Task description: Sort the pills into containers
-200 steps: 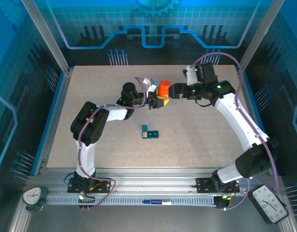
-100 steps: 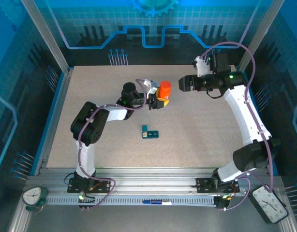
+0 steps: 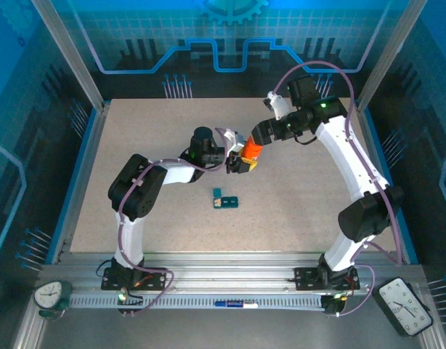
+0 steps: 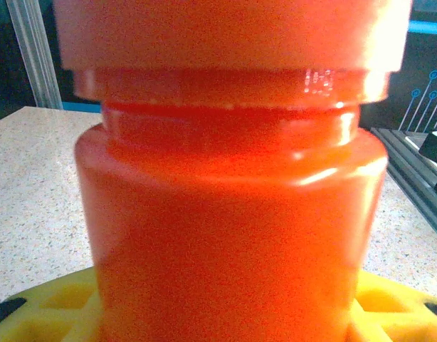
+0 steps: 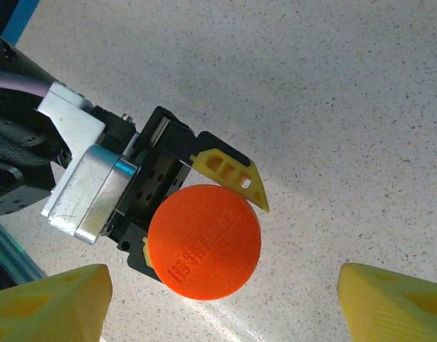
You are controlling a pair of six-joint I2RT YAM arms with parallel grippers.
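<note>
While the left gripper (image 3: 243, 161) pinched the orange bottle (image 4: 225, 214) seemingly upright, the right gripper (image 5: 222, 303) hung spread wide directly above its cap (image 5: 204, 241).

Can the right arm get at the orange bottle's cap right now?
Likely yes: the cap faces the right tool, bare between its open fingers; the left tool grips the bottle lower, on its sides.

The orange bottle (image 4: 229, 235) stands upright, very close, its cap (image 4: 233, 32) on. Yellow tool fingers (image 4: 65, 324) sit at either side of its base. Speckled surface (image 4: 33, 178) lies behind.
</note>
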